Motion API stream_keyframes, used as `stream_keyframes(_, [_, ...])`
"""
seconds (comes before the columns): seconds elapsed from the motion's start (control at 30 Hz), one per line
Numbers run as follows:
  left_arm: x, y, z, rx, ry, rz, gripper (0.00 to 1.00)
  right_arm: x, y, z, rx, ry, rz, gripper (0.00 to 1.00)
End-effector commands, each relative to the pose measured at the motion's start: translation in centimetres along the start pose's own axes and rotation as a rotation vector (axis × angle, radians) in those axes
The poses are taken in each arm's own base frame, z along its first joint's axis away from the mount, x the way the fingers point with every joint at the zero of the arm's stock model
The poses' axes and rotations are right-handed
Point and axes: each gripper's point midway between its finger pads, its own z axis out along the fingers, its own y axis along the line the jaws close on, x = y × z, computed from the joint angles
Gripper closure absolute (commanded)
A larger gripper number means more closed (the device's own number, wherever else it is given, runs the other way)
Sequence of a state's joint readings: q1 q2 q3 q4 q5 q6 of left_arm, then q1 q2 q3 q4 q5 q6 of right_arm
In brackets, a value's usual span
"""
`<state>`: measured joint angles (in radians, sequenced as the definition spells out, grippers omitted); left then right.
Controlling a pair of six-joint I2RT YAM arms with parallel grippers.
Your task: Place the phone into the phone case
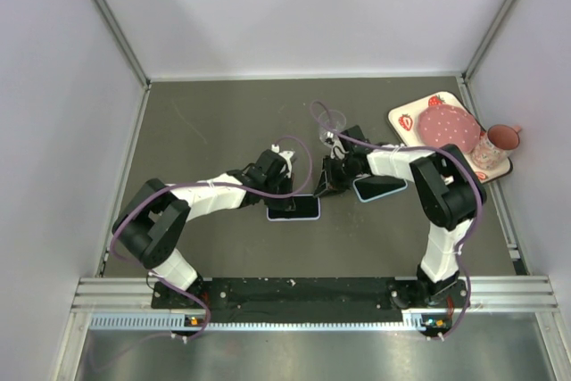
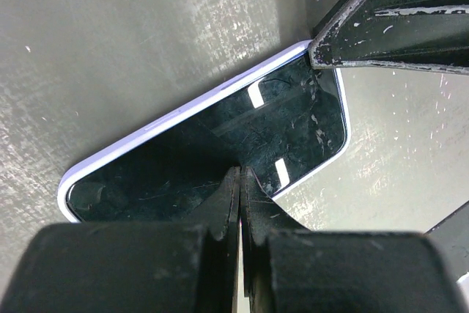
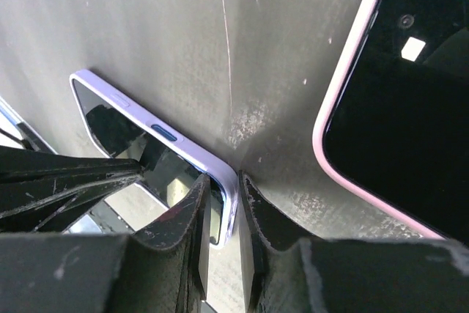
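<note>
On the surface (image 1: 223, 122), the phone case (image 1: 379, 187) lay right of the middle of the top view. The phone (image 1: 293, 207) lay in the middle, near it but apart. The left pincer (image 2: 239, 174) was clenched on nothing, over the glass. The right pincer (image 3: 223, 181) had a finger on each side of the phone's corner; I could not tell if it was squeezing. Such a tiny bite could let the phone slip or twist.

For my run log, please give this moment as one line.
left gripper: shut, on phone screen | right gripper: astride phone corner, grip unclear | phone case: apart, phone not inside
</note>
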<state>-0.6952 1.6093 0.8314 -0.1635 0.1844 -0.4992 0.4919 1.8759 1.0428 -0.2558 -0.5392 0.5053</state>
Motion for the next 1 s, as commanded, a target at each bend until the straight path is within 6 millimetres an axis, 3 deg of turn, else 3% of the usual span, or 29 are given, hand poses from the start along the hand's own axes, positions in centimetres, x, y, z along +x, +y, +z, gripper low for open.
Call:
stream_keyframes(0.0, [4.6, 5.0, 0.2, -0.196, 0.150, 0.011, 1.00, 4.9, -8.6, 2.0, 0.375, 0.118, -0.003, 0.84])
stream_keyframes(0.17, [4.5, 5.0, 0.0, -0.199, 0.147, 0.013, 1.00, 5.3, -9.3, 1.6, 0.440, 0.121, -0.037, 0.85])
stream_keyframes(0.3, [4.1, 4.9, -0.1, -0.204, 0.131, 0.013, 1.00, 4.5, -9.8, 0.6, 0.578, 0.073, -0.140, 0.87])
stream_keyframes(0.53, [3.9, 4.8, -0.2, -0.200, 0.121, 0.013, 1.00, 3.2, -8.1, -0.8, 0.686, -0.025, -0.283, 0.93])
stream_keyframes(0.73, [3.2, 4.5, -0.4, -0.189, 0.096, 0.018, 1.00, 1.8, -4.1, -1.8, 0.551, -0.110, -0.290, 0.92])
stream_keyframes(0.97, [1.4, 3.4, -1.6, -0.159, 0.013, 0.028, 1.00, 0.2, 2.6, -5.0, 0.311, -0.251, -0.314, 0.89])
